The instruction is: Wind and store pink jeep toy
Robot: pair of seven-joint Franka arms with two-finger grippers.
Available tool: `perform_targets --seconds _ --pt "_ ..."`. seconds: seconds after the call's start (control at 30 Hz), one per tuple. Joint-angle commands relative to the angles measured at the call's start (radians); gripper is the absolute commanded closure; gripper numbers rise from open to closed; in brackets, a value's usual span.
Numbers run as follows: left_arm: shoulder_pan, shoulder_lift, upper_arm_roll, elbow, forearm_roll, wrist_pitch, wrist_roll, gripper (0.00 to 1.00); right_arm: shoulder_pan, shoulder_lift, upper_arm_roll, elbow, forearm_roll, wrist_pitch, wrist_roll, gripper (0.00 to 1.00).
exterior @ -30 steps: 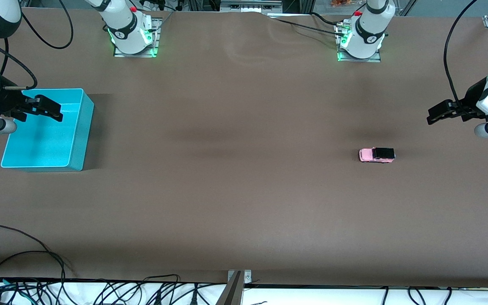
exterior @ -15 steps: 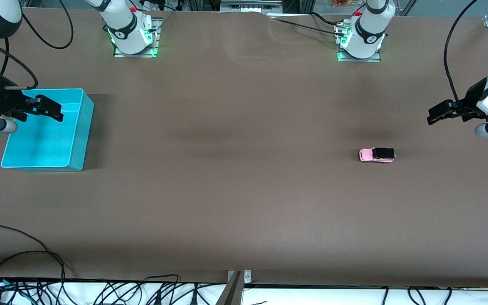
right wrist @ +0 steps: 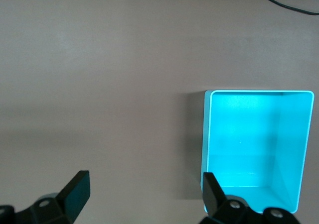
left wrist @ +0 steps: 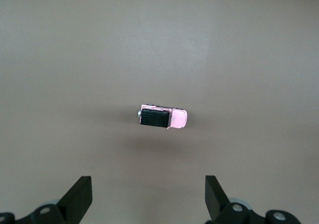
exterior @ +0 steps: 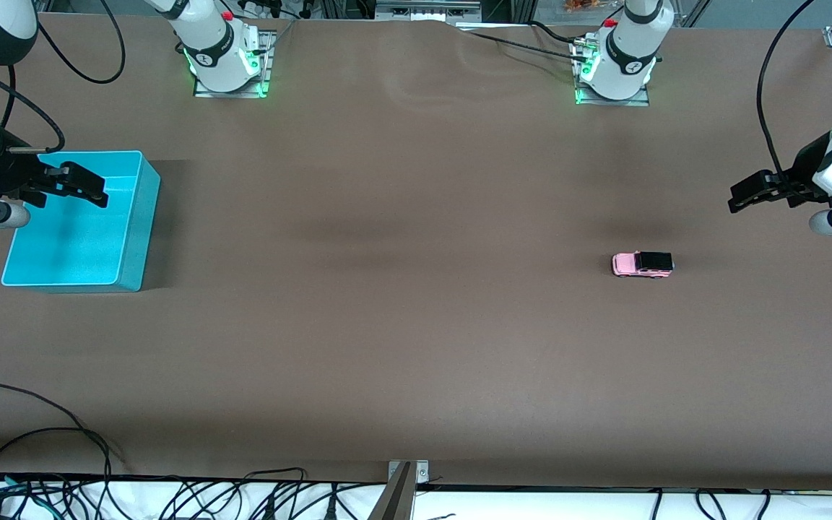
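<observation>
A: What lies nearest the front camera on the desk?

B: The pink jeep toy, on its wheels on the bare brown surface toward the left arm's end, its black roof end pointing to that end. Nothing touches it.

A: And the bin?

B: The teal bin stands toward the right arm's end, well apart from the jeep, with nothing visible inside it.

A: Where are the end effectors?

B: The left end effector hangs in the air over the desk at the left arm's end, released, fingers spread wide, the jeep lying apart from it on the desk. The right end effector hangs over the bin, also released, holding nothing.
</observation>
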Motion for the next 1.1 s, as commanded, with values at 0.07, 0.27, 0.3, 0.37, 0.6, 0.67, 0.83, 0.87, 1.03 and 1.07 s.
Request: perform_targets --seconds 0.07,0.27,0.3,0.37,0.6,0.67,0.83,0.87,1.03,1.07 --pt "0.002 -0.003 -0.001 0.011 0.008 0.009 0.001 0.00 0.006 0.012 -0.003 0.029 -0.014 -0.020 0.002 0.00" --pt "0.002 -0.003 -0.001 0.013 0.008 0.009 0.001 0.00 0.006 0.012 -0.003 0.029 -0.014 -0.020 0.002 0.00" --pt "0.001 -0.003 -0.003 0.013 0.008 0.009 0.001 0.00 0.006 0.012 -0.003 0.029 -0.014 -0.020 0.002 0.00" --pt "0.001 -0.005 -0.003 0.013 0.008 0.009 0.000 0.00 0.006 0.012 -0.003 0.029 -0.014 -0.020 0.002 0.00" --pt "0.001 -0.005 -0.006 0.013 0.008 0.009 0.000 0.00 0.004 0.010 -0.004 0.029 -0.016 -0.022 0.001 0.00" --pt "0.001 -0.006 -0.006 0.013 0.008 0.009 -0.002 0.00 0.004 0.012 -0.004 0.029 -0.014 -0.022 0.001 0.00" --pt "0.001 -0.006 -0.004 0.013 0.008 0.009 0.000 0.00 0.006 0.012 -0.003 0.029 -0.016 -0.032 0.002 0.00" --pt "0.001 -0.006 -0.004 0.013 0.008 0.009 0.000 0.00 0.006 0.012 -0.003 0.029 -0.016 -0.034 0.002 0.00" --pt "0.001 -0.006 -0.004 0.013 0.008 0.009 0.000 0.00 0.006 0.012 -0.004 0.029 -0.014 -0.034 0.002 0.00" --pt "0.001 -0.006 -0.004 0.013 0.008 0.009 0.000 0.00 0.006 0.012 -0.003 0.029 -0.014 -0.034 0.002 0.00"
